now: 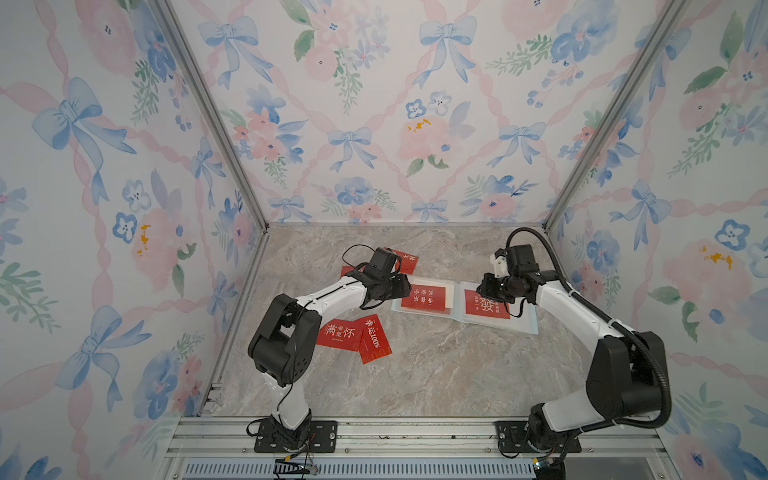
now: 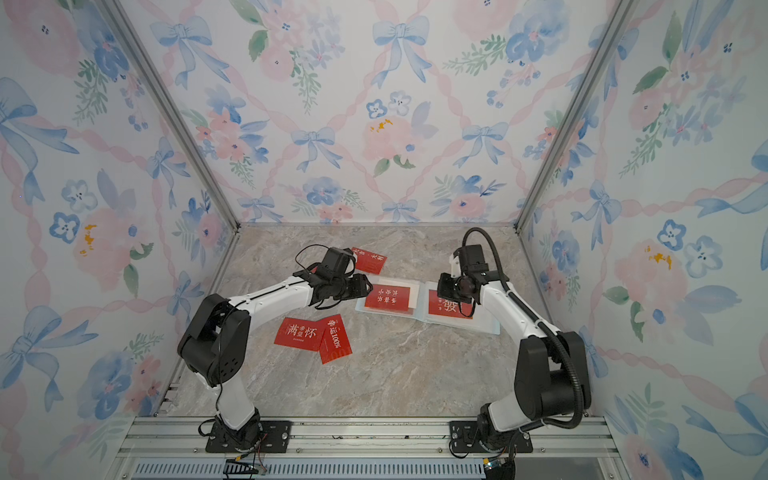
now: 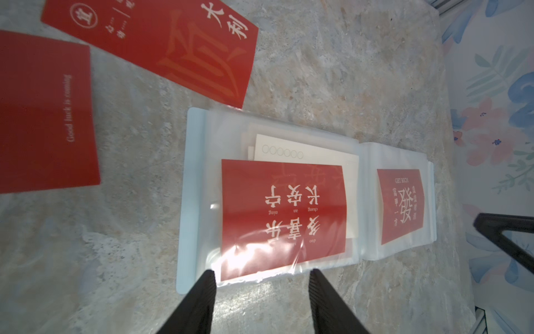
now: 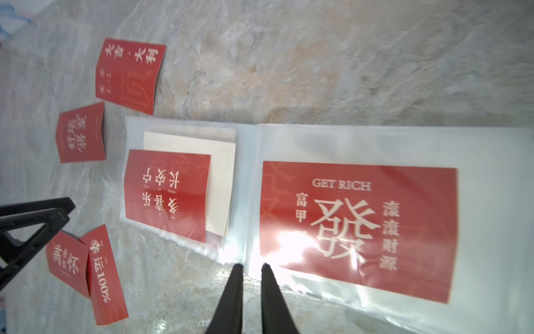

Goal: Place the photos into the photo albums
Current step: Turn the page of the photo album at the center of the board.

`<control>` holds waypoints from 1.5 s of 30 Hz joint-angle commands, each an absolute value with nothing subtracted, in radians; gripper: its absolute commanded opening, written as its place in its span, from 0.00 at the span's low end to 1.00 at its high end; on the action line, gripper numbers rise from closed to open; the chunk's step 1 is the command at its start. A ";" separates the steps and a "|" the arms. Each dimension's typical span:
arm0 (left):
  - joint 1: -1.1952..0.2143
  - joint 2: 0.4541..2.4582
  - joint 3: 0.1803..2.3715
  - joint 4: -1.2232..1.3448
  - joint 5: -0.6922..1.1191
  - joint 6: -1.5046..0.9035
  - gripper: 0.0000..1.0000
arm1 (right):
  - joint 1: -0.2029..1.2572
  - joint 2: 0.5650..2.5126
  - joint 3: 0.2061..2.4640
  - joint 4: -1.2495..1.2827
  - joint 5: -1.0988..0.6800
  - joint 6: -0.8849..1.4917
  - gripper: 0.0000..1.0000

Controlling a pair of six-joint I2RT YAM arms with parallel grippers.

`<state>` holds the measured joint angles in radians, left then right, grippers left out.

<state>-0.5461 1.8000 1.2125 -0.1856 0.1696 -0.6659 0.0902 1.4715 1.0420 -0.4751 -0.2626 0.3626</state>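
Note:
The photo album (image 1: 524, 326) lies open on the marble. Its left page holds a red photo (image 3: 283, 214) under glaring clear sleeve, with a cream card back (image 3: 306, 153) behind it. The right page holds a red "GET RICH" photo (image 4: 358, 228). My left gripper (image 3: 263, 271) is open and empty, its tips at the left page's edge. My right gripper (image 4: 250, 264) stands a narrow slit apart, tips at the sleeve edge by the spine; whether it pinches plastic is unclear. Loose red photos lie around: two overlapping (image 1: 340, 334) (image 1: 374, 338), one beyond the album (image 1: 409, 259), one under my left arm (image 4: 82, 133).
Flowered walls close in the marble floor (image 1: 415, 374) on three sides. The arm bases stand on an aluminium rail (image 1: 415, 432) along the near edge. Bare marble lies between the album and the rail.

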 commanded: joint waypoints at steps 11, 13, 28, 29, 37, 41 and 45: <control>-0.528 1.862 1.203 -0.097 0.247 -0.662 0.54 | -0.307 1.505 0.892 -0.465 -0.484 0.317 0.21; -0.541 1.857 1.207 -0.096 0.242 -0.663 0.54 | -0.341 1.534 0.892 -0.442 -0.499 0.321 0.22; -0.791 2.117 1.549 -0.093 0.333 -0.718 0.50 | -0.373 1.709 0.937 -0.386 -0.438 0.346 0.27; -0.802 2.133 1.563 -0.093 0.334 -0.721 0.49 | -0.374 1.712 0.936 -0.382 -0.441 0.348 0.27; -0.843 2.236 1.642 -0.093 0.348 -0.732 0.43 | -0.370 1.690 0.925 -0.380 -0.458 0.341 0.27; -0.849 2.262 1.662 -0.093 0.351 -0.733 0.41 | -0.368 1.661 0.916 -0.388 -0.442 0.335 0.28; -0.852 2.296 1.688 -0.092 0.358 -0.740 0.38 | -0.355 1.640 0.915 -0.388 -0.456 0.324 0.27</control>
